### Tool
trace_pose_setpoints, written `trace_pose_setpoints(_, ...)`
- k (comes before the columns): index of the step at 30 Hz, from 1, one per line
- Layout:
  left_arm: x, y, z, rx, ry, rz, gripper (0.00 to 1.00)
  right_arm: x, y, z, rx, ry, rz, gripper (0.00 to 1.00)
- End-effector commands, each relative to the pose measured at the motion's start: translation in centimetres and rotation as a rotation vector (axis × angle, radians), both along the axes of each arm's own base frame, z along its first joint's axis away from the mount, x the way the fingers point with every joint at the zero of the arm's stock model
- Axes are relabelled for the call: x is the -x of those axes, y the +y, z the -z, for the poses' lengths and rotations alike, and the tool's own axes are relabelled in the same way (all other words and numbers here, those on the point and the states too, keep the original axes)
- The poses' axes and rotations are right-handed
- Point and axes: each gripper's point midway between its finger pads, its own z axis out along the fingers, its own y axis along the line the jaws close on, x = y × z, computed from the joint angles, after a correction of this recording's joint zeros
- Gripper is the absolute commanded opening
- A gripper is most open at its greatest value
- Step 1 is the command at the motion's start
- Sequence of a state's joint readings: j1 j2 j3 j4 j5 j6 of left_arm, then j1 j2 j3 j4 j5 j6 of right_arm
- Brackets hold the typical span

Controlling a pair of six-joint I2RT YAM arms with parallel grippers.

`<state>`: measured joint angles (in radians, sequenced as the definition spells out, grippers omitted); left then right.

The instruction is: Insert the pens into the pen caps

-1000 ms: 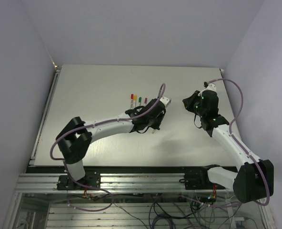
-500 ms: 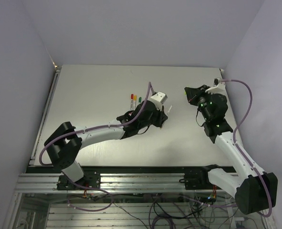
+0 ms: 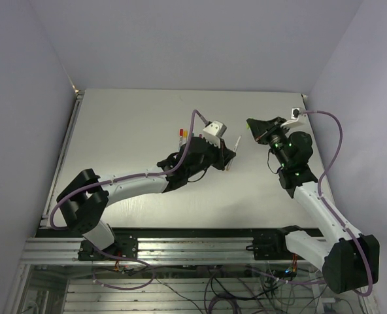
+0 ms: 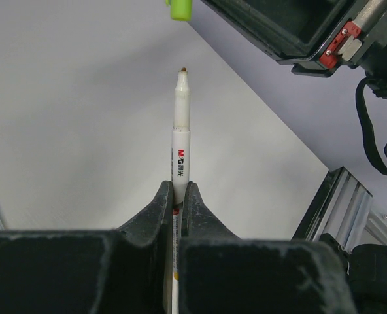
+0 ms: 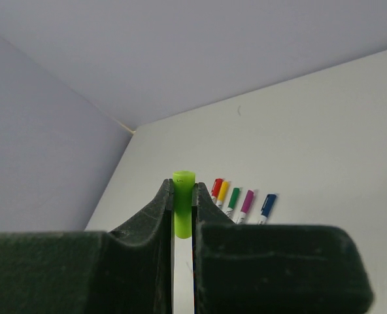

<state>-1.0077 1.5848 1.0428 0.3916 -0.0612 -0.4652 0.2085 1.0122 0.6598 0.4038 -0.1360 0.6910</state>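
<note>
My left gripper (image 4: 178,186) is shut on a whitish pen (image 4: 181,124), whose small dark tip points away from the camera. Just beyond that tip hangs the light green pen cap (image 4: 180,8), apart from it by a short gap. My right gripper (image 5: 183,185) is shut on this cap (image 5: 183,204), which stands out past its fingertips. In the top view both grippers are raised over the table's middle, with the left gripper (image 3: 225,157) and its pen (image 3: 234,146) facing the right gripper (image 3: 252,125).
Several pens lie side by side on the table (image 5: 337,124), wearing red (image 5: 216,188), yellow (image 5: 223,191), dark green (image 5: 234,197), purple (image 5: 248,199) and blue (image 5: 268,204) caps. In the top view the left arm hides most of this row (image 3: 182,134).
The left arm has lifted and carried the pen to the right. The right gripper has swung left with the green cap, so the two now face each other closely.
</note>
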Motion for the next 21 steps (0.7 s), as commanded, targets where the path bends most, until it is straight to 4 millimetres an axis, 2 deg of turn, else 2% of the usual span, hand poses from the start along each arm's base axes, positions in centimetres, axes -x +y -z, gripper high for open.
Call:
trace_pose_setpoints(1,0.0,-0.6,-2.6,0.073,-0.033,0.018,0.07,0.4,1.1,-0.3,-0.035,-0.015,-0.069,0.0)
trace_pose_setpoints(10,-0.5,-1.1,-2.6,0.071,-0.029,0.013,0.07,1.1,2.1,0.4,-0.051,-0.003,-0.136,0.0)
trace_pose_setpoints(21,-0.7,-1.3,-2.1,0.059,-0.017,0.004,0.07,1.4,2.2,0.3,-0.061,-0.009,-0.146,0.0)
